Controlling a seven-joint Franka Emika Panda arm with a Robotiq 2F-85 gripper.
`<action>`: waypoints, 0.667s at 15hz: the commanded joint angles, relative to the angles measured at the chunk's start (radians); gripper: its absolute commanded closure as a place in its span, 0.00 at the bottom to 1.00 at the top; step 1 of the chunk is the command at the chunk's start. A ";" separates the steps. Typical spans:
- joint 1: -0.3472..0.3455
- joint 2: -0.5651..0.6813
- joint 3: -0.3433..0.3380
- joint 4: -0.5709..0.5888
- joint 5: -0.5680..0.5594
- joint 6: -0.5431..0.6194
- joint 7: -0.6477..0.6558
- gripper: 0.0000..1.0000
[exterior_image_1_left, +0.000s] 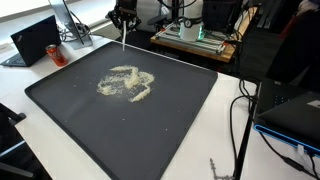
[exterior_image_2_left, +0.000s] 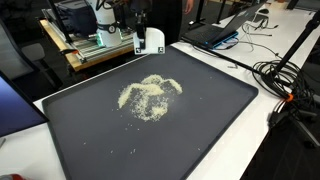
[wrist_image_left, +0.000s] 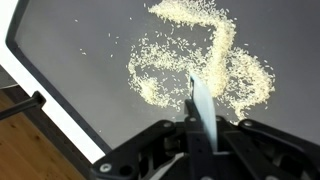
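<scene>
A loose pile of pale rice grains (exterior_image_1_left: 127, 83) lies spread in curved streaks on a large dark tray (exterior_image_1_left: 60, 95); in the wrist view the rice grains (wrist_image_left: 215, 55) fill the middle. My gripper (wrist_image_left: 197, 122) is shut on a thin, flat, pale blade (wrist_image_left: 200, 98) that points toward the rice. In an exterior view the gripper (exterior_image_1_left: 123, 20) hangs over the tray's far edge, with the blade (exterior_image_1_left: 124, 38) pointing down at a slant. The blade's tip stays short of the rice. I cannot tell whether the tip touches the tray.
A laptop (exterior_image_1_left: 35, 40) and a red can (exterior_image_1_left: 55, 53) sit beyond the tray's far corner. Equipment on a wooden board (exterior_image_1_left: 195, 38) stands behind the tray. Cables (exterior_image_2_left: 285, 85) trail on the white table beside the tray (exterior_image_2_left: 200, 130). Stray grains (wrist_image_left: 105, 45) dot the tray.
</scene>
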 joint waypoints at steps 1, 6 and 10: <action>0.039 -0.041 0.038 0.004 0.009 -0.064 -0.009 0.99; 0.069 -0.032 0.107 0.026 -0.057 -0.128 0.095 0.99; 0.074 -0.020 0.103 0.019 -0.035 -0.104 0.079 0.96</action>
